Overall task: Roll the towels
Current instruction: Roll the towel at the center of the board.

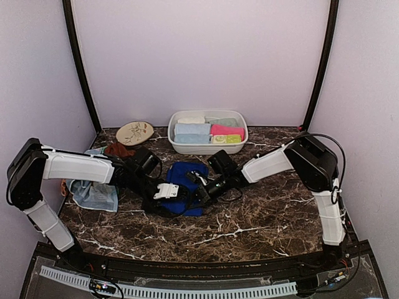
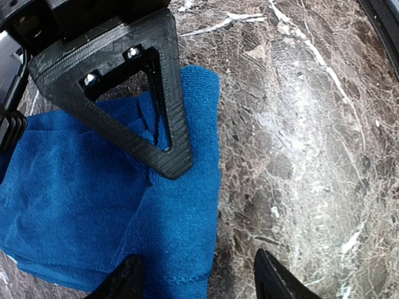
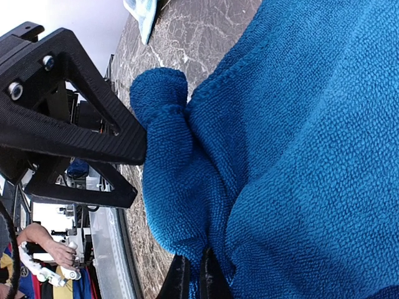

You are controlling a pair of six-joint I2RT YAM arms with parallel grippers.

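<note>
A: Where is your royal blue towel (image 1: 184,177)?
B: Mid-counter (image 1: 268,218), rumpled, on the near side of the white tub (image 1: 187,148).
A: And your tools?
B: Your right tool (image 3: 194,280) is pinched tight on a fold of it. Your left tool (image 2: 196,280) is parted over the towel's near edge, one finger above cloth, one above bare counter, gripping nothing.
</note>
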